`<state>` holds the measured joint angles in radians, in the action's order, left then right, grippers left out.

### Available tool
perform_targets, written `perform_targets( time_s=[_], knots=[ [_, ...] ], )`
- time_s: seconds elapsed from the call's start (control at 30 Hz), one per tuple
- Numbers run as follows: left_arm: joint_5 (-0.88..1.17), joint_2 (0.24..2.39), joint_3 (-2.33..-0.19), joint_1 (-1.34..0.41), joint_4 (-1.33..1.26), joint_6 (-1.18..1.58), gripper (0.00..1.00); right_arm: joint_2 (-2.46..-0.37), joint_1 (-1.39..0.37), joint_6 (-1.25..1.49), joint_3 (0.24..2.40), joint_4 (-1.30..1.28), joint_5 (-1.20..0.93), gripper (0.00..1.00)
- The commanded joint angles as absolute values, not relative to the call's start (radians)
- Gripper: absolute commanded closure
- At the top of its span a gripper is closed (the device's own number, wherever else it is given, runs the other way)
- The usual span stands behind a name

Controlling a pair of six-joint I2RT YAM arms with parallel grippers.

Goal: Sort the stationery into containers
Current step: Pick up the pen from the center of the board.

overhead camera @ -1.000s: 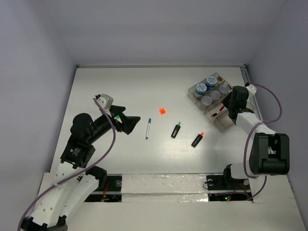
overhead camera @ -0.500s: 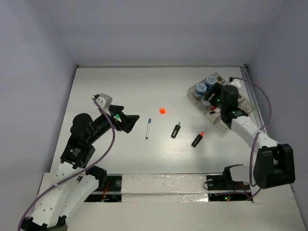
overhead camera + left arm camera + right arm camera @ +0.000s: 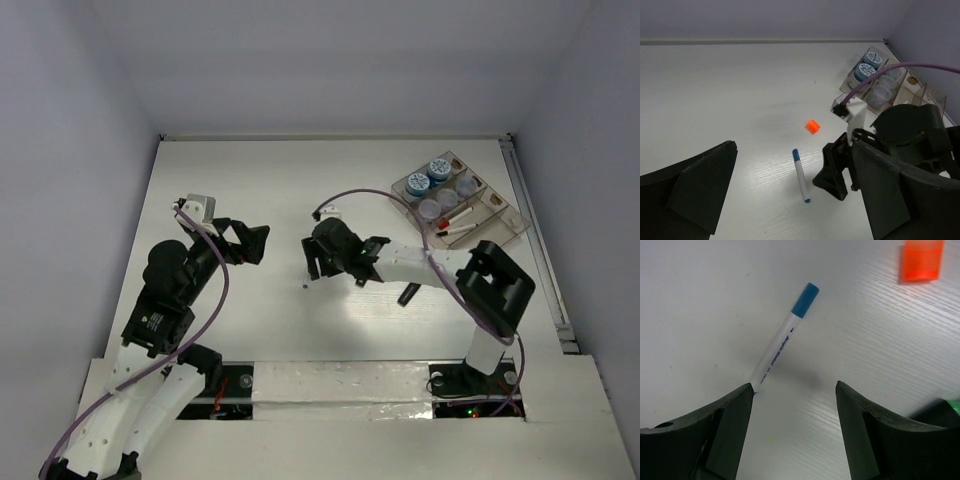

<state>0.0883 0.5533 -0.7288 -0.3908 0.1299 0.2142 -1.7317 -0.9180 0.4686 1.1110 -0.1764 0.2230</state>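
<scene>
Right wrist view: my right gripper (image 3: 795,390) hangs open and empty over the blue-capped pen (image 3: 782,342). My left gripper (image 3: 250,240) is open too. Pots (image 3: 438,168) and other pens (image 3: 456,217) lie in the tray (image 3: 505,222). This pen, the orange cube (image 3: 921,260) and two highlighters (image 3: 408,293) remain unsorted.

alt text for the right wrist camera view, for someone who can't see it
The right end effector, jaws open, hovers over a white pen with a blue cap lying on the white table, the pen's uncapped end beside one fingertip. An orange cube sits at the top right corner.
</scene>
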Motion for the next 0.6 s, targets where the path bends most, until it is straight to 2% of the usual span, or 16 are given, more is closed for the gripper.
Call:
perform_targets(
  time_s=[0.0,0.23,0.37,0.43,0.5,0.53,0.57],
  knots=[
    [0.074,0.545,-0.747,-0.390,0.098,0.209,0.01,-1.801,-0.939,0.436,1.224,-0.245,0.298,0.28],
    [0.100,0.557,-0.749,-0.390,0.095,0.209,0.01,-1.965,-0.982,0.416,1.373,-0.302,0.317,0.30],
    [0.106,0.554,-0.747,-0.390,0.095,0.209,0.01,-2.046,-0.991,0.414,1.417,-0.339,0.357,0.36],
    [0.107,0.554,-0.747,-0.390,0.095,0.209,0.01,-2.082,-0.991,0.414,1.427,-0.364,0.374,0.43],
    [0.110,0.554,-0.749,-0.390,0.095,0.209,0.01,-2.094,-0.991,0.411,1.422,-0.371,0.377,0.55],
    [0.113,0.554,-0.749,-0.390,0.094,0.209,0.01,-2.097,-0.991,0.413,1.419,-0.371,0.383,0.57],
    [0.114,0.554,-0.749,-0.390,0.094,0.209,0.01,-2.098,-0.991,0.416,1.410,-0.368,0.390,0.65]
  ],
)
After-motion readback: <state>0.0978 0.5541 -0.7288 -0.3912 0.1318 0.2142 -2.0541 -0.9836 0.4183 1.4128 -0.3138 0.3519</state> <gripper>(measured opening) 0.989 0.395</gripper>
